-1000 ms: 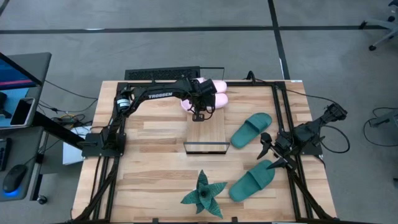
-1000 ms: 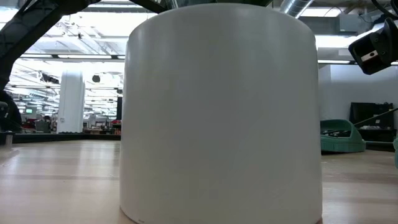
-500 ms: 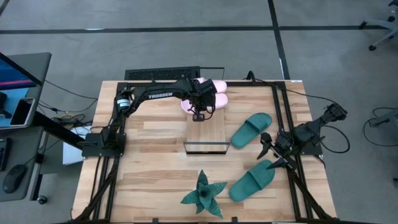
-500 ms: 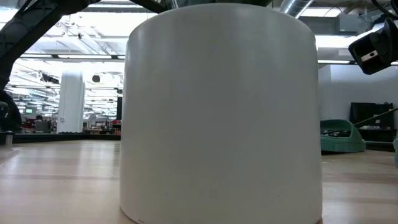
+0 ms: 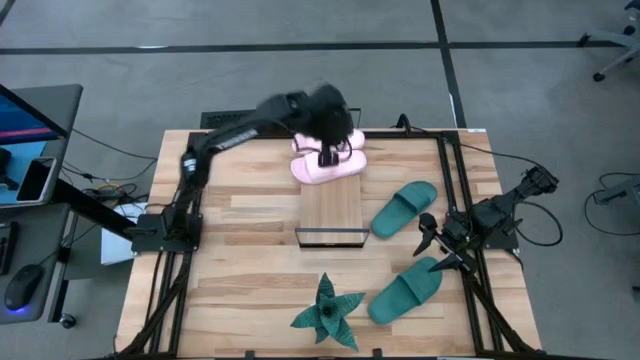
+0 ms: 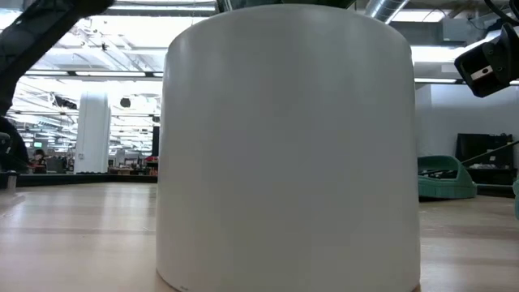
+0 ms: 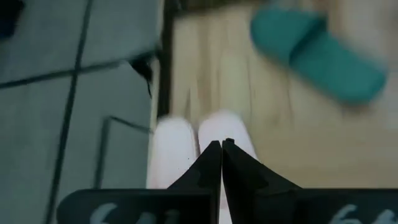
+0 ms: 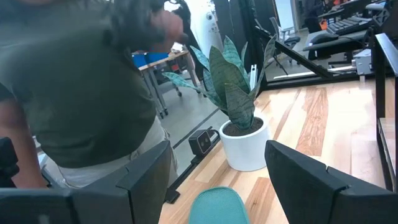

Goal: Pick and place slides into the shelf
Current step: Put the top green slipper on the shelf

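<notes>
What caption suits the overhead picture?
Left pincer, shut, over pink slides on the shelf; teal slides wait.

The right gripper's point(image 8: 214, 177) dark fingers stand apart above a teal green slide point(image 8: 214, 205); a white-potted spiky green plant point(image 8: 233, 99) stands beyond.

Matt foam-like slides point(image 5: 328, 166), a pale slatted-wood shelf point(image 5: 331, 212) with black metal frame, planked wooden table point(image 5: 240, 260).

I count two pale pink soft slides point(image 5: 328, 166), two teal green soft slides point(image 5: 404, 209), one light-wood slatted shelf with a black frame point(image 5: 331, 212), and one spiky green potted plant point(image 5: 327, 313).
</notes>
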